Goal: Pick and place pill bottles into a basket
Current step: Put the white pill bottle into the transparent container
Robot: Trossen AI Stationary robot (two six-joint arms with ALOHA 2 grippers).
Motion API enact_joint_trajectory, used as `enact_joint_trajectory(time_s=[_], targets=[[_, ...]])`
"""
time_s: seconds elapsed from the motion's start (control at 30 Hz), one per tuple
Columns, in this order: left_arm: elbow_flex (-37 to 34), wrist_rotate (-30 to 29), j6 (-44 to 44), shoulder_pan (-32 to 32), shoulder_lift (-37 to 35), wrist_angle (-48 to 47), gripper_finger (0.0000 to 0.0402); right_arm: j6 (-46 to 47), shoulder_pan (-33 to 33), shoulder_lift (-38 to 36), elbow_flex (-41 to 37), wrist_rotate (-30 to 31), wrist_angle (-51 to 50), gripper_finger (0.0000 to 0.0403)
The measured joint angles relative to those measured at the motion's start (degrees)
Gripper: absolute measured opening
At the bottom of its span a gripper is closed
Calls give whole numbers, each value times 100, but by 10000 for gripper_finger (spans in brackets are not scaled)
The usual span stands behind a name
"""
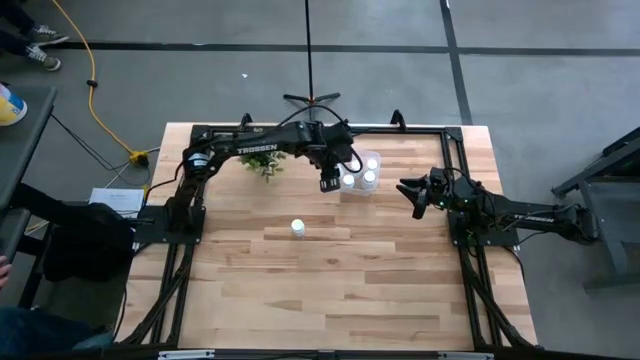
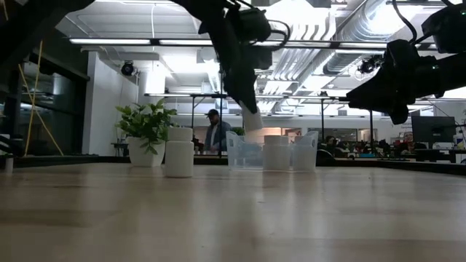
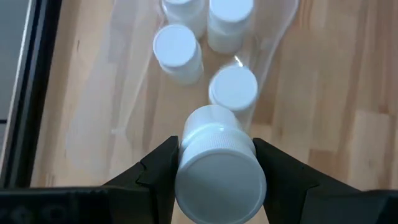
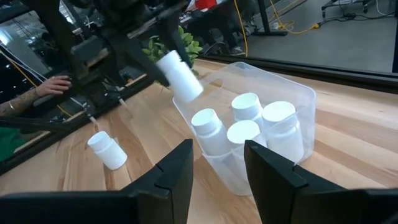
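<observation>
White pill bottle sits clamped in the left gripper, held tilted above the near edge of the clear basket, where four bottles already stand. One bottle waits alone mid-table. The placing step is underway; next, the gripper should probably move over a free spot and release. The right gripper hovers beside the basket, jaws apart, empty.

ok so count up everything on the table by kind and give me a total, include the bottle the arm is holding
Pill bottles: 6 — 4 in the bin, 1 in the left tool, 1 standing alone on the table
Clear plastic bin: 1
Potted plant: 1
Total: 8
</observation>
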Motion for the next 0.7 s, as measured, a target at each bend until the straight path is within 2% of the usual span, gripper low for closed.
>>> enact_joint_trajectory(time_s=[0.7], targets=[[-4, 5, 5, 0, 349, -119, 211, -2, 0, 8, 0, 0, -16, 134]])
